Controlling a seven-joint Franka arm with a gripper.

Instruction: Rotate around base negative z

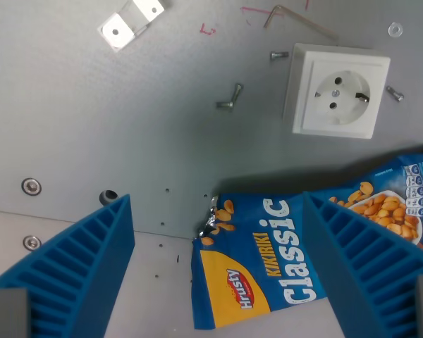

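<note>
Here gripper (218,271) spread wide, holding nothing; snack bag (296,246) betw fingers, wall socket (338,89) near bag's top edge.

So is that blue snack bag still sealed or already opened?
Opened: the snack bag has a ragged torn corner showing silver lining, on the wrist view's left. It lies flat.

There is one view only, from the wrist camera, looking steeply down onto the grey tabletop (92,105) from fairly near. The tool (218,282) frames the shot: its two blue ribbed fingers (77,271) rise from the lower left and lower right corners, spread apart. No second view overlaps it.
</note>
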